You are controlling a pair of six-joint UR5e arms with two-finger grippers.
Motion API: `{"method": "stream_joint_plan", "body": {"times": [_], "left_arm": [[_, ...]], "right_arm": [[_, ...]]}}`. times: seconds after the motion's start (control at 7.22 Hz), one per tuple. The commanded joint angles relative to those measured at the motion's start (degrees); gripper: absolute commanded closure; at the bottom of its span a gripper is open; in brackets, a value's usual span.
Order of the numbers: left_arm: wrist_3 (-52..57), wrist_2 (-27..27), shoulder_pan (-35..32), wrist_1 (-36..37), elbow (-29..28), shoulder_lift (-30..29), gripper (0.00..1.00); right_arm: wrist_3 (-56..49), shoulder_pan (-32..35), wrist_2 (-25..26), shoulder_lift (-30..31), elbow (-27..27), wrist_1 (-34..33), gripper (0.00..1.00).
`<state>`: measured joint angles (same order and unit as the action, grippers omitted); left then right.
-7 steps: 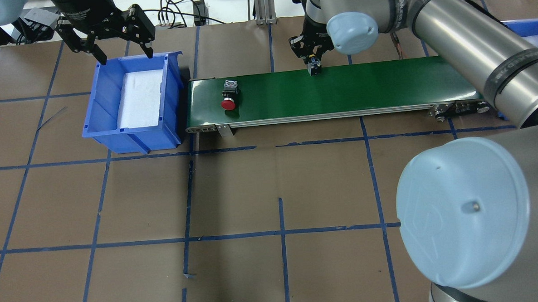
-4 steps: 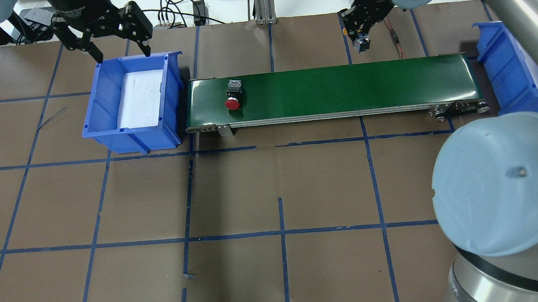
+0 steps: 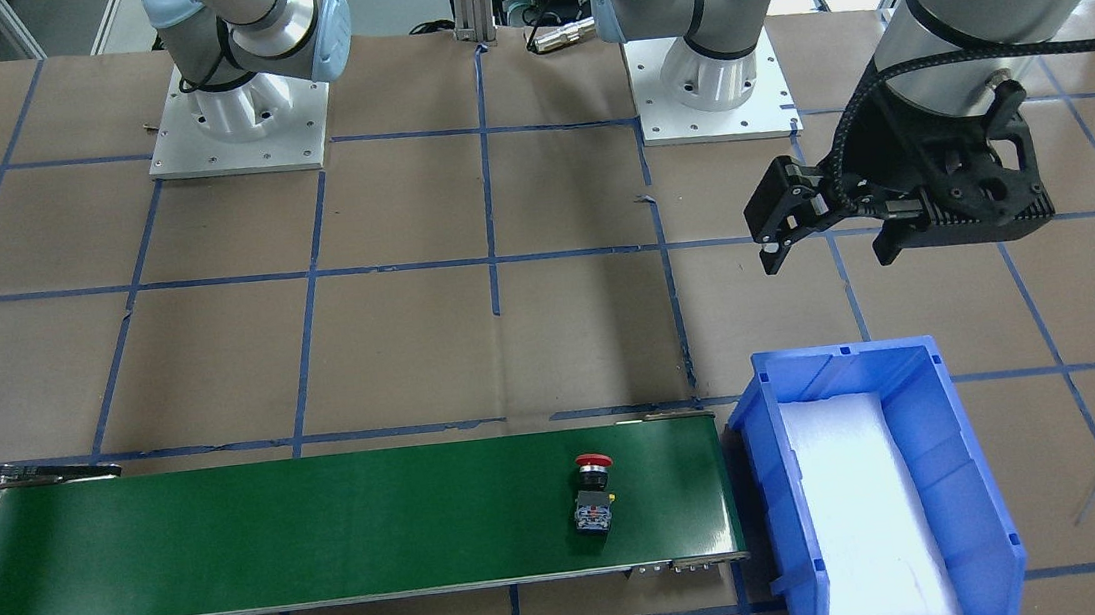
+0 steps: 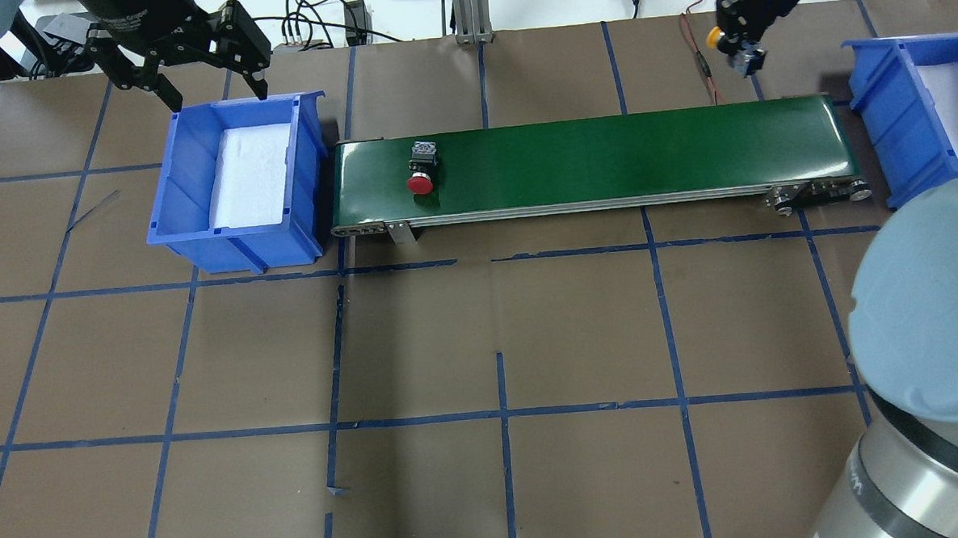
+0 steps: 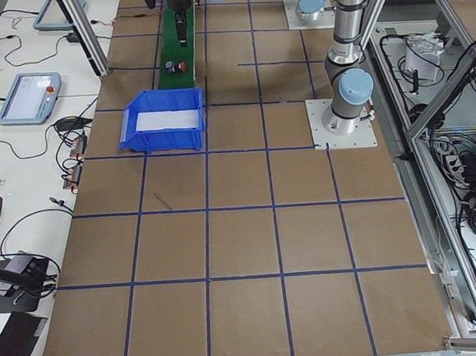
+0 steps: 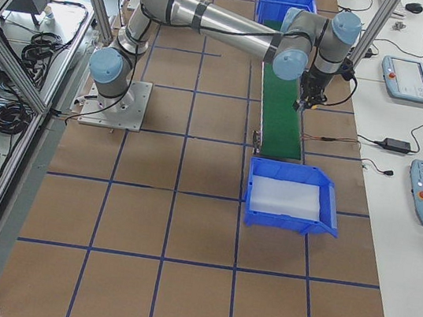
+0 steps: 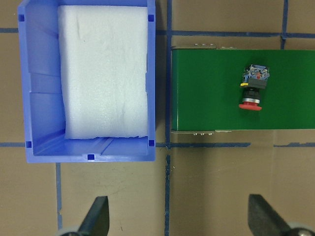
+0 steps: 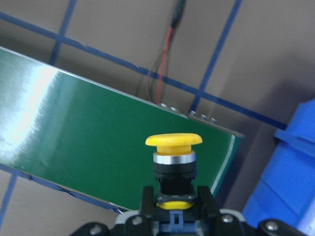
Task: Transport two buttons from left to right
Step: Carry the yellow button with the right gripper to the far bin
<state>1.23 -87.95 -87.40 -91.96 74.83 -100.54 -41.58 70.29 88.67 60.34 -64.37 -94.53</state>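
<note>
The red button (image 4: 421, 172) lies on its side near the left end of the green conveyor belt (image 4: 603, 158), also seen in the front view (image 3: 594, 494) and the left wrist view (image 7: 252, 91). My right gripper (image 4: 740, 51) is shut on the yellow button (image 4: 712, 37), held in the air beyond the belt's far edge near its right end. The right wrist view shows the yellow button (image 8: 173, 152) upright between the fingers (image 8: 146, 199). My left gripper (image 4: 217, 94) hangs open and empty over the far rim of the left blue bin (image 4: 236, 251).
A second blue bin (image 4: 885, 122) with a white foam liner stands just past the belt's right end. The left bin holds only white foam (image 7: 103, 73). A red and black cable (image 8: 165, 59) lies on the table behind the belt. Brown table with blue tape lines all around.
My right gripper lifted the yellow button off the belt and carried it right, toward the right bin. The red button crept slightly right on the belt. The left gripper barely moved.
</note>
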Motion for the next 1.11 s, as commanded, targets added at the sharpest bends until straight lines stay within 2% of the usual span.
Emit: {"method": "stream_joint_plan", "body": {"times": [0.0,0.55,0.97], "left_arm": [[0.0,0.0,0.0,0.0,0.1,0.1,0.00],[-0.1,0.0,0.2,0.0,0.1,0.1,0.00],[0.0,0.1,0.2,0.4,0.1,0.0,0.00]], "right_arm": [[-6.6,-8.4,1.5,0.8,-0.4,2.1,0.93],[-14.0,-18.6,1.1,0.5,-2.7,2.4,0.93],[-14.0,-18.9,0.8,-1.3,-2.8,0.7,0.93]]}}
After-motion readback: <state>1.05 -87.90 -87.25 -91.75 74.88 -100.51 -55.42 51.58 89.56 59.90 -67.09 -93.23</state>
